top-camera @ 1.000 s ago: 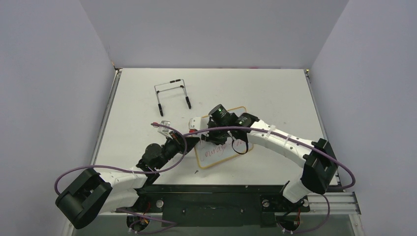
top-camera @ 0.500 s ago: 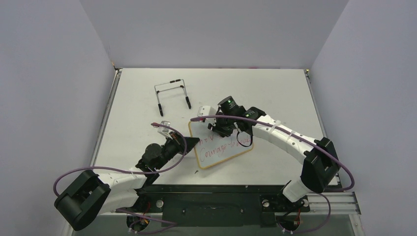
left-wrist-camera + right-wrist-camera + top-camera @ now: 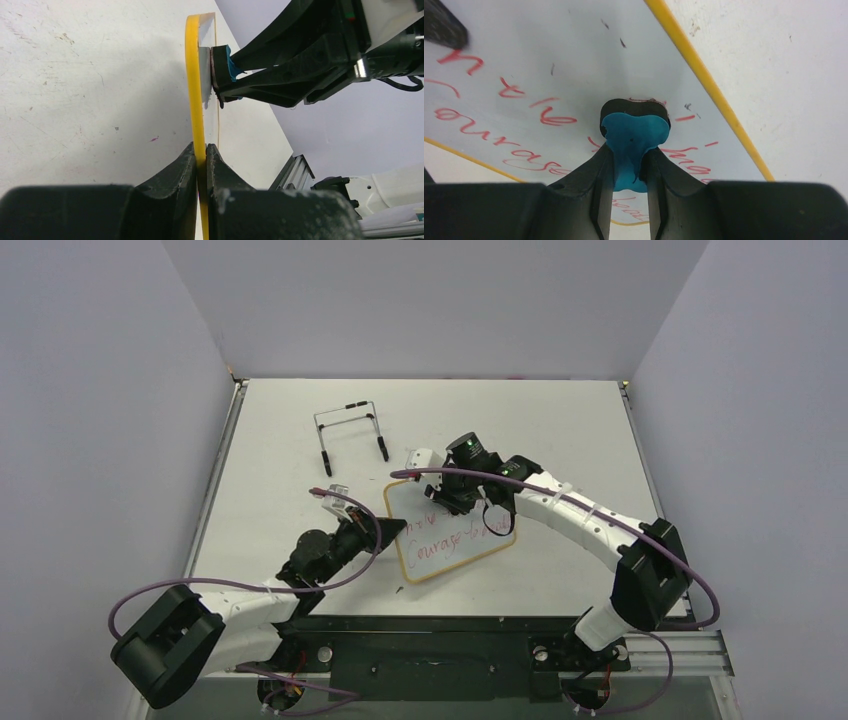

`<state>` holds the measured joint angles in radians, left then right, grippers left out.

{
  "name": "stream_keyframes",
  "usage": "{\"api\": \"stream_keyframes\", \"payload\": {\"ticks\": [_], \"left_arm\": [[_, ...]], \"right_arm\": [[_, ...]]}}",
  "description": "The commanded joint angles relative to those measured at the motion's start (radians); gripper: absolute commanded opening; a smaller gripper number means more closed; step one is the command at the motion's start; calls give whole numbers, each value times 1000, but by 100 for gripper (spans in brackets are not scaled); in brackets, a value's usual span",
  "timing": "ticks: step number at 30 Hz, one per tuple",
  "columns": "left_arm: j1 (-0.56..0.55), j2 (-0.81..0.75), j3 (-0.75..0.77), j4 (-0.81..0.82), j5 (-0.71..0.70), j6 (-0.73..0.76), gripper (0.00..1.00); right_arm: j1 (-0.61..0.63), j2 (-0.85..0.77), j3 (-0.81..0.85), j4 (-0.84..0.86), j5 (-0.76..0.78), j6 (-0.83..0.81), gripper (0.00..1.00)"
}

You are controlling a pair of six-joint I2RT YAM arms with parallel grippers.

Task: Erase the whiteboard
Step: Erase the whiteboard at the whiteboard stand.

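**Whiteboard position.** The whiteboard sits near the middle of the desk, in front of the arm bases and turned at an angle to the desk edges. Its frame is yellow. Red handwriting runs across its face; the word "Courage" is legible in the top view. The board does not lie flat on the desk; it is held up at a tilt.

**Left hand.** The left hand grips the left edge of the whiteboard. In the left wrist view, the two fingers are pinched together on the yellow frame, one on each side, with no visible gap.

**Right hand.** The right hand is over the upper part of the board. Its fingers are clamped narrow on a small blue eraser. The eraser's dark pad is pressed against the board face, with red strokes on both sides of it. The left wrist view shows the same contact from the side.

**Other items.** A silver wire easel stand rests further back on the desk, well apart from the board.
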<state>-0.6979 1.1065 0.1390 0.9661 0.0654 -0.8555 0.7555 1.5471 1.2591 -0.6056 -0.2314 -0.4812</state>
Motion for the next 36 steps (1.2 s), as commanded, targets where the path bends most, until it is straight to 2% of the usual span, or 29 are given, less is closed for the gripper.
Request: {"api": "stream_keyframes", "payload": {"ticks": [1,5,9,13,16,19,24,29,36], "left_arm": [[-1,5,70,83,78,55,0],[5,9,76,81,103,65,0],[7,14,70,101,106,67,0],[8,19,68,105,114,69,0],[9,24,69,111,118,68,0],[7,33,68,126,122,59,0],[9,34,61,119,127,62,0],[8,60,56,154,141,47,0],[6,75,62,166,152,28,0]], "right_arm": [[-16,-35,-62,-12,-18,-93,0],[24,-31,-79,-75,-91,-169,0],[40,-17,-16,-87,-150,-134,0],[9,-10,41,-42,-92,-44,0],[-27,-39,-1,21,2,-2,0],[-72,-53,-48,42,26,-5,0],[-73,-69,-95,-35,-123,-126,0],[-56,-106,-52,-64,-221,-109,0],[-137,-131,-39,81,-54,83,0]]}}
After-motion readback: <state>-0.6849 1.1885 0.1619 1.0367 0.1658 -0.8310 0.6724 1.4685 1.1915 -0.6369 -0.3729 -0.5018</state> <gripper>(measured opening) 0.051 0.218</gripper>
